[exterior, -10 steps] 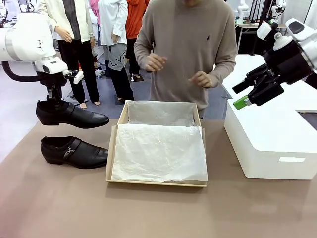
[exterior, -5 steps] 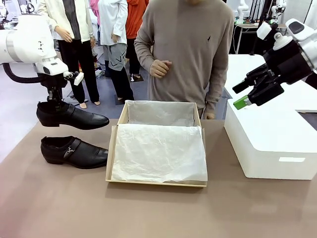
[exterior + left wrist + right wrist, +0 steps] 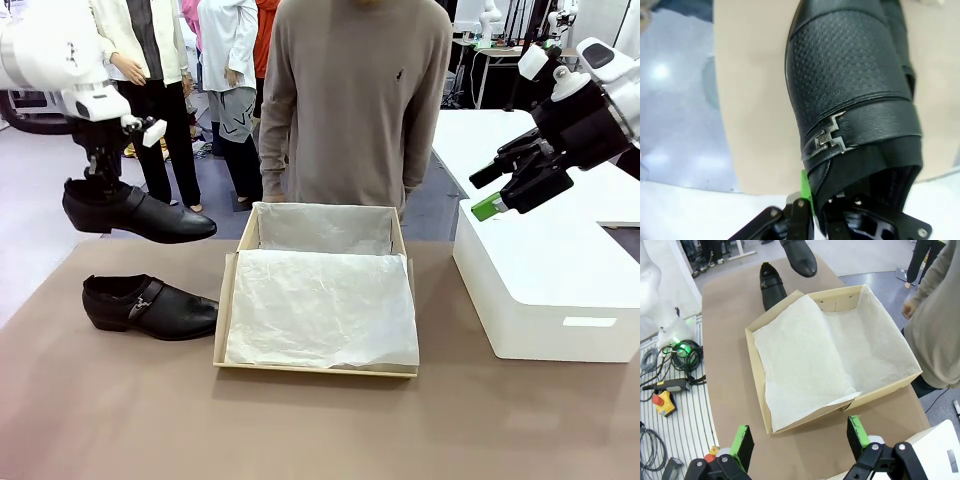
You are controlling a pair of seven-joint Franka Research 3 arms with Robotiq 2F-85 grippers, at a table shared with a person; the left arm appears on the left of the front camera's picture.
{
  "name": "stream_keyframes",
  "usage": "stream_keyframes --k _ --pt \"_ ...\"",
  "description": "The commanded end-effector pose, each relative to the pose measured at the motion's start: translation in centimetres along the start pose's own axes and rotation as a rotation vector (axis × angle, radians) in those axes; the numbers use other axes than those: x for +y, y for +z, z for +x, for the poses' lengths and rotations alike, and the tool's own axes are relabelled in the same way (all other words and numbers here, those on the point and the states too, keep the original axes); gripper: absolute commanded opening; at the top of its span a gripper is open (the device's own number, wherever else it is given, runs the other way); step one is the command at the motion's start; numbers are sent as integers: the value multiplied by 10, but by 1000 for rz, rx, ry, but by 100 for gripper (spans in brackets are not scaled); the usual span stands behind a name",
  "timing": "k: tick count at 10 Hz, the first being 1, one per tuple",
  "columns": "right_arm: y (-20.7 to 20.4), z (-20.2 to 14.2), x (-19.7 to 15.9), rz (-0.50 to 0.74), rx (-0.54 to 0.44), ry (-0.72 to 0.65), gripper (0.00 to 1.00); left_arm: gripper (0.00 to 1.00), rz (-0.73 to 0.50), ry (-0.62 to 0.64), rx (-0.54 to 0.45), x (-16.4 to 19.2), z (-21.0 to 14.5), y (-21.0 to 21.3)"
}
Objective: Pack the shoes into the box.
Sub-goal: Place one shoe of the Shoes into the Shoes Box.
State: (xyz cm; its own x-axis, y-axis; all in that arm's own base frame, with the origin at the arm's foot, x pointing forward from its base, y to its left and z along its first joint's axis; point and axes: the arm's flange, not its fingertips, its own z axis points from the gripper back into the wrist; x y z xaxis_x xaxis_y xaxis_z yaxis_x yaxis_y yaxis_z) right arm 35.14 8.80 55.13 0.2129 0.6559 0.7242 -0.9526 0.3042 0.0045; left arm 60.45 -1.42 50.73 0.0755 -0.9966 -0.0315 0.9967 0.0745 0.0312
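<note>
The left jaws clench the heel collar of one shoe (image 3: 135,212), which hangs clear above the bench (image 3: 320,420), left of the box (image 3: 226,300). The other shoe (image 3: 150,305) lies below it, toe just beside the box's left wall. The box stands open, tissue-lined, with nothing over it. The right jaws stand released above the white box (image 3: 550,290).

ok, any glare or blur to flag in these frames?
Front view: sharp, even light; soft highlights on the held shoe, faint shadow under the table shoe. Left wrist view: leather grain crisp, floor behind blurred with a glare spot. Right wrist view: sharp; tissue in the box bright, creases readable.
</note>
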Motion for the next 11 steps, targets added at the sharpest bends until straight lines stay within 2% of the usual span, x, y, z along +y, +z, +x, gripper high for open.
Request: stream_keyframes --k 1,4,8,11 --pt "-2 1 -2 10 -30 21 100 0 17 -17 12 2 13 25" --pt "-2 1 -2 10 -30 21 100 0 5 -48 -79 1 49 52" --pt "-2 1 -2 10 -30 21 100 0 -13 -114 -72 1 123 72" --pt "-2 1 -2 10 -30 21 100 0 -71 -119 -89 4 156 66"
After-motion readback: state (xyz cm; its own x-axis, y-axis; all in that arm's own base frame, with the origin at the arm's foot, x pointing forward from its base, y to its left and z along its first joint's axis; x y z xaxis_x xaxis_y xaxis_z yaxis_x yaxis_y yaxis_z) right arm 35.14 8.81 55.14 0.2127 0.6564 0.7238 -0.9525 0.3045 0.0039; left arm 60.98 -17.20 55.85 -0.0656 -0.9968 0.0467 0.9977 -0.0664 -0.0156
